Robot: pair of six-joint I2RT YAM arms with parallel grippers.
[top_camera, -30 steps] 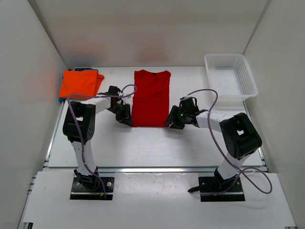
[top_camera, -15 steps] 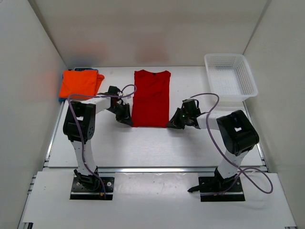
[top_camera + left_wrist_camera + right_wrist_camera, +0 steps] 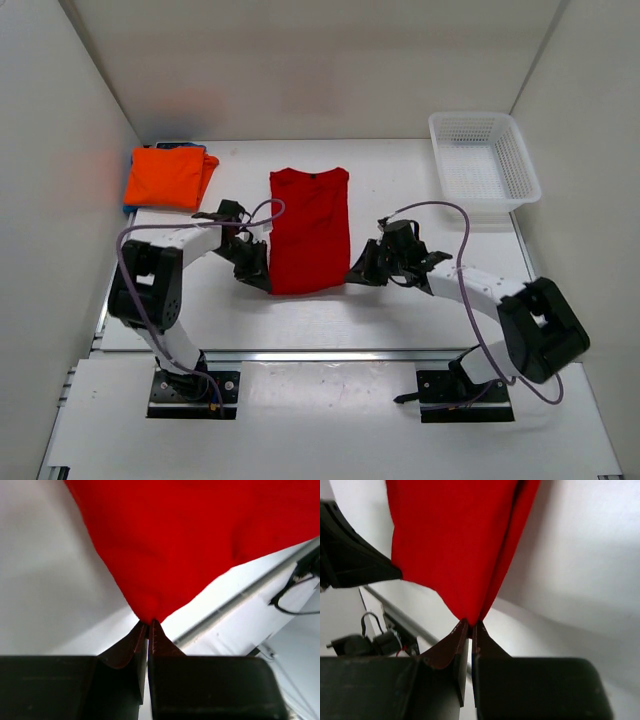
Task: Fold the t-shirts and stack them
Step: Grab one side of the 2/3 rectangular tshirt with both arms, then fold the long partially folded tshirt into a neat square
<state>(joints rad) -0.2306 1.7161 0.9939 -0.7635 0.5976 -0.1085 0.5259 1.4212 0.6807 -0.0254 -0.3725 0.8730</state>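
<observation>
The white table (image 3: 400,310) carries everything. The red shirt (image 3: 308,230) lies lengthwise at its middle, collar toward 12 o'clock. The white basket (image 3: 470,117) sits at 2 o'clock, well apart from it. The folded orange shirt (image 3: 168,176) rests at 10 o'clock, with a sliver of the blue shirt (image 3: 183,146) showing under it. The left gripper (image 3: 266,285) is clenched on the red shirt's 7 o'clock corner. The right gripper (image 3: 350,277) is clenched on its 5 o'clock corner. In both wrist views the cloth fans out from the pinched tips.
</observation>
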